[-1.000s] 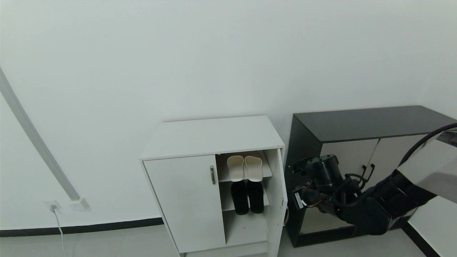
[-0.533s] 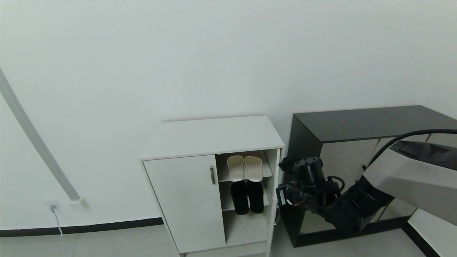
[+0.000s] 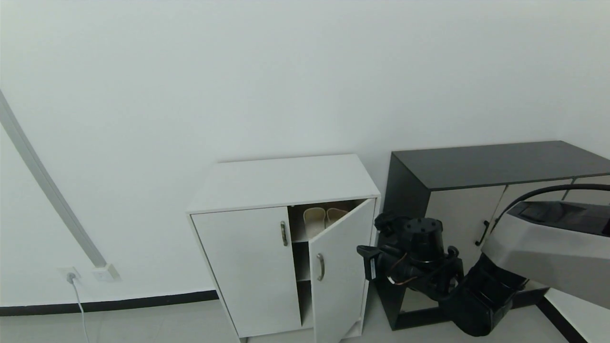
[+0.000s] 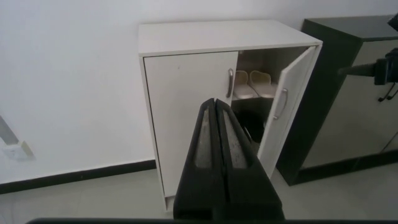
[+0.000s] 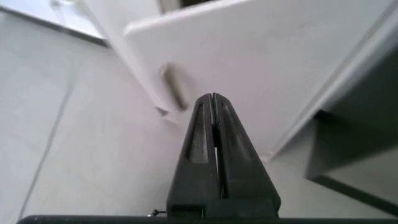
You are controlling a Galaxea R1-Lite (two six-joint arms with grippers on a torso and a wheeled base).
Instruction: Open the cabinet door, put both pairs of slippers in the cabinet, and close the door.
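The white cabinet has its left door closed and its right door standing about half open. A cream pair of slippers lies on the top shelf and shows again as the cream pair in the left wrist view. Below it a dark pair is partly seen. My right gripper is shut, and its tip rests at the door's outer face beside the door handle. Well in front of the cabinet, my left gripper is shut and holds nothing.
A black sideboard stands right of the cabinet, close behind the right arm. A wall socket with a cable and a slanted conduit are at the left. Bare floor lies before the cabinet.
The right door has swung from fully open to about half shut, with my right arm moving left against it. The door now hides the black slippers in the head view.
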